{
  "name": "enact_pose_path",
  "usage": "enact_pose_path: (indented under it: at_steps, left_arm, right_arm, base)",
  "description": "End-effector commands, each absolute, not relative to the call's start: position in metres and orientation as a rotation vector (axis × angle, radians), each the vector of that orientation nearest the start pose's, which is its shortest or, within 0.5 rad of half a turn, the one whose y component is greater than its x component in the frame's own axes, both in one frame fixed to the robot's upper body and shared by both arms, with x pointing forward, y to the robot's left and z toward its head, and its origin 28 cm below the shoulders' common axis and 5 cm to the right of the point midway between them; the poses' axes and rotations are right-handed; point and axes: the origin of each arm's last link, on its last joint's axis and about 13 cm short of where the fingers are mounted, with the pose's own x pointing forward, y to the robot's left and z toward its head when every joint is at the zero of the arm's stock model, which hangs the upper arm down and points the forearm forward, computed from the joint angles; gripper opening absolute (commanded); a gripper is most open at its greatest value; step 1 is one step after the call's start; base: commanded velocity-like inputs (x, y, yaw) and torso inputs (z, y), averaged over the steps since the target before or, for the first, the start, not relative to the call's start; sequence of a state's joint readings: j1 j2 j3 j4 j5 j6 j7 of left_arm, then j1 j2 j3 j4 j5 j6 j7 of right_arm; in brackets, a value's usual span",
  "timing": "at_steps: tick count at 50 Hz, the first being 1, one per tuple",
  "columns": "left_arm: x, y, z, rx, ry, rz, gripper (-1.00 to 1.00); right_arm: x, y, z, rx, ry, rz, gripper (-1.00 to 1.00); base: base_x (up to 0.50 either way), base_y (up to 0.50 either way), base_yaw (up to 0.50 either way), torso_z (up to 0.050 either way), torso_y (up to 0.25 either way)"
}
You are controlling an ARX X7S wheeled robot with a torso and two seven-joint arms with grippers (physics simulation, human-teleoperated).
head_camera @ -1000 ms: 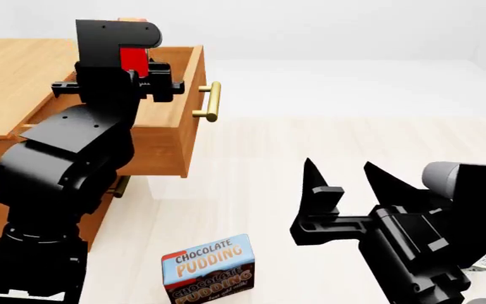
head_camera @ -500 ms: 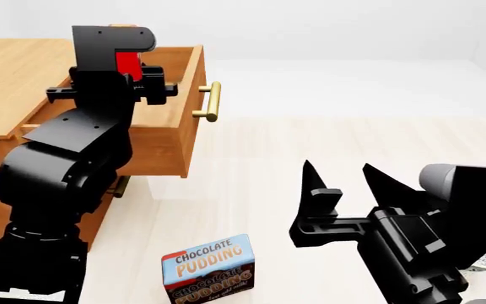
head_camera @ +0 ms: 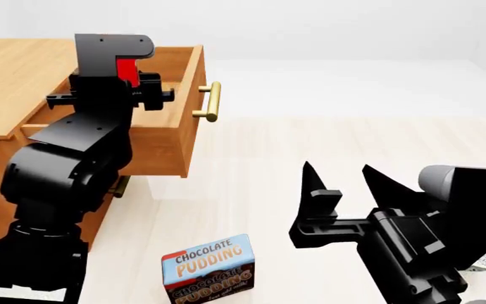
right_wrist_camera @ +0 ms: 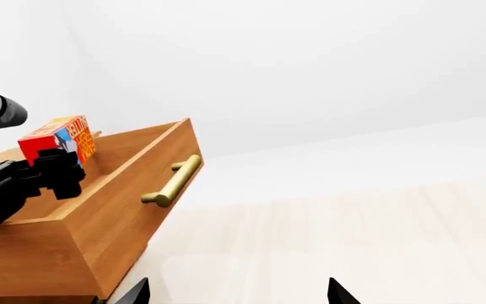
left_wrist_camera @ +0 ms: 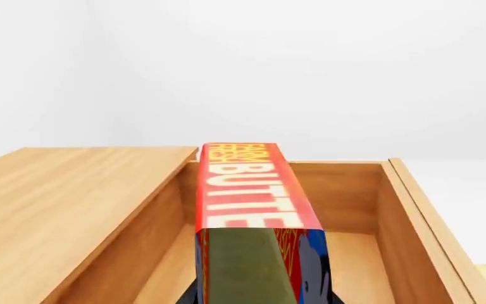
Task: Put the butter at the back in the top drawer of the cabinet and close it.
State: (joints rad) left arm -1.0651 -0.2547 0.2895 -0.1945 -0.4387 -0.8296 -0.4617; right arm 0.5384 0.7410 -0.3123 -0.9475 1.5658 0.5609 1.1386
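You have one cabinet [head_camera: 2,88] in view, with one top drawer [head_camera: 180,107] pulled open, bearing one brass handle [head_camera: 210,101]. One butter [left_wrist_camera: 247,196] box sits above that drawer, and one chocolate pudding box [head_camera: 208,268] lies on the floor in front of the cabinet. Two claws count: left claw [head_camera: 112,95] at the drawer, right claw [head_camera: 344,187] beside the pudding box.

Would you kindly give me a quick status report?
Left gripper shut on butter, held above open top drawer. Right gripper open, empty. Nothing blocking the drawer.
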Motion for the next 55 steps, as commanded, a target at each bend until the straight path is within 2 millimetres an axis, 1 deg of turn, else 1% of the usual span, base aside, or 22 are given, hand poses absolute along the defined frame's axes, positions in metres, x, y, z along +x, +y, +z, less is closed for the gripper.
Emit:
enact_pose_path:
  at_steps: [1, 12, 13, 35, 38, 44, 55]
  left_arm:
    - [0.37, 0.225, 0.244, 0.089, 0.0, 0.257, -1.0]
    - [0.37, 0.224, 0.242, 0.085, 0.018, 0.237, -1.0]
    - [0.37, 0.224, 0.241, 0.084, 0.022, 0.238, 1.0]
    - [0.369, 0.223, 0.243, 0.074, 0.02, 0.236, 1.0]
    - [0.367, 0.223, 0.248, 0.062, -0.004, 0.23, 1.0]
    - [0.356, 0.221, 0.264, 0.031, -0.087, 0.204, 1.0]
    - [0.339, 0.215, 0.28, 0.031, -0.17, 0.16, 1.0]
  right_arm:
    - [0.149, -0.089, 0.225, 0.24, 0.042, 0.202, 1.0]
    - [0.149, -0.089, 0.225, 0.24, 0.042, 0.203, 1.0]
    - [0.149, -0.089, 0.225, 0.24, 0.042, 0.202, 1.0]
    - [0.149, -0.088, 0.225, 0.237, 0.042, 0.202, 1.0]
    - [0.15, -0.088, 0.225, 0.237, 0.043, 0.201, 1.0]
    - [0.15, -0.088, 0.225, 0.237, 0.044, 0.203, 1.0]
    - [0.15, -0.087, 0.225, 0.238, 0.044, 0.205, 1.0]
  base:
    - [0.0, 0.0, 0.0, 0.0, 0.0]
    - [0.0, 0.0, 0.0, 0.0, 0.001]
    - [0.0, 0.0, 0.0, 0.0, 0.0]
    - [0.0, 0.0, 0.0, 0.0, 0.0]
    - [0.0, 0.0, 0.0, 0.0, 0.0]
    - [0.0, 0.0, 0.0, 0.0, 0.0]
    - [0.0, 0.0, 0.0, 0.0, 0.0]
